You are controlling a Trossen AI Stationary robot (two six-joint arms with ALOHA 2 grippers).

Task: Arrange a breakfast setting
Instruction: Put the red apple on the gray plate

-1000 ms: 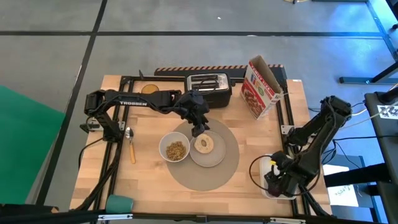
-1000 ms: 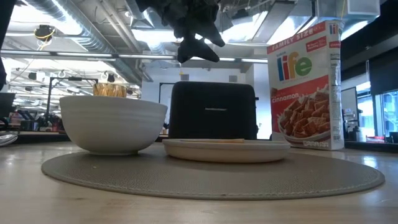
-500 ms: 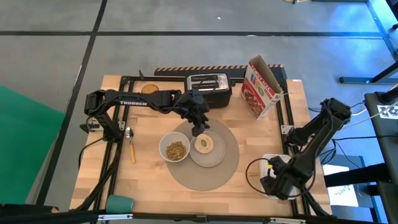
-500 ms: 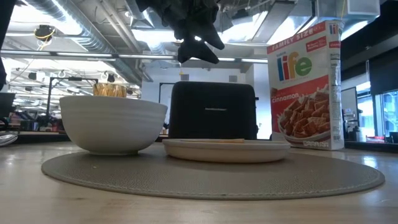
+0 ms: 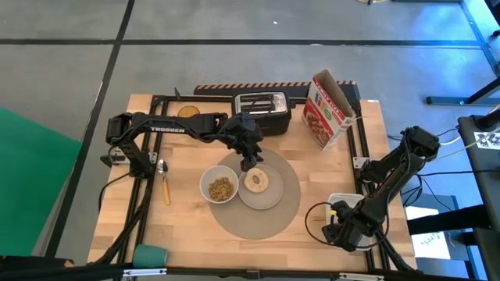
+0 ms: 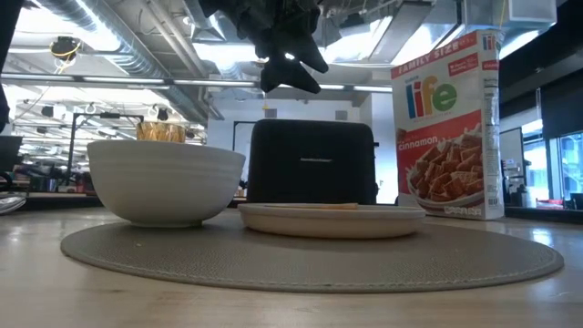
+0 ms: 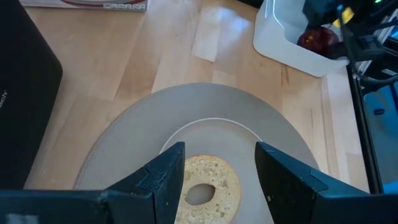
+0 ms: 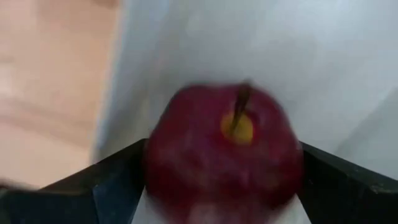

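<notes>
The left gripper (image 5: 248, 156) hangs above the far edge of the plate (image 5: 269, 197), fingers spread, nothing between them. Through its wrist camera the two dark fingers (image 7: 163, 177) frame the bagel (image 7: 207, 182), which lies flat on the plate (image 7: 252, 140) with its hole facing up. From table height the gripper (image 6: 290, 68) sits well clear of the plate (image 6: 332, 219), up above the black toaster (image 6: 312, 162).

Over on the other side, the right gripper (image 5: 342, 231) is down at the white tray (image 5: 341, 202) by the table's right edge. Its wrist camera is filled by the red fruit (image 8: 224, 152), stem up, resting in the tray (image 8: 186, 43), with a dark finger (image 8: 109, 186) on either side of it. The fingers are spread around the fruit; I cannot tell whether they touch it. The left wrist camera catches the same fruit (image 7: 317, 38) in the tray (image 7: 283, 43), partly behind that arm.

In the middle, the grey mat (image 5: 285, 218) carries the bowl (image 5: 219, 187), with brown cereal in it, and the plate just beside it, bagel (image 5: 256, 182) on top. The spoon (image 5: 164, 181) lies on bare wood left of the mat, well apart from it. The amber tumbler (image 5: 187, 112) stands at the far left, near the toaster (image 5: 262, 104). A cereal box (image 5: 326, 109) stands open at the far right.
</notes>
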